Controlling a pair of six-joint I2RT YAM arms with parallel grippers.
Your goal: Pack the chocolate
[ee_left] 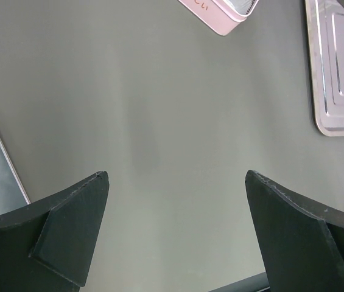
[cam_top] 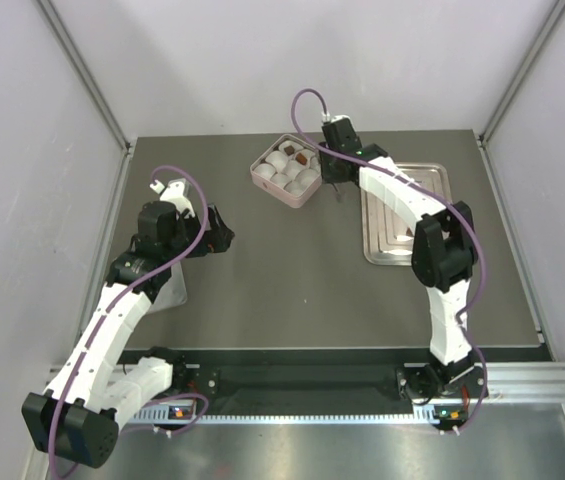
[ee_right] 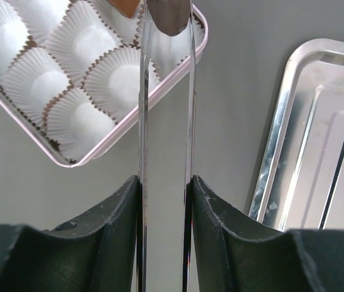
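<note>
Right wrist shows the right end effector [ee_right: 164, 188] pinching metal tongs [ee_right: 142, 121] that grip a dark chocolate [ee_right: 168, 15] near the box [ee_right: 118, 135].

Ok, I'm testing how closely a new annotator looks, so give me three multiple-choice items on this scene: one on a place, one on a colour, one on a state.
1. In the top view, relative to the box, the steel tray lies: A to its left; B to its right; C underneath it.
2. The box's rim is: A blue; B pink; C green.
3. The left tool is: A open and empty; B clamped shut; C gripping the box.

Answers:
1. B, the tray sits right of the box, apart from it.
2. B, the rim shows pink around the white paper cups.
3. A, it gapes wide over bare table.
</note>
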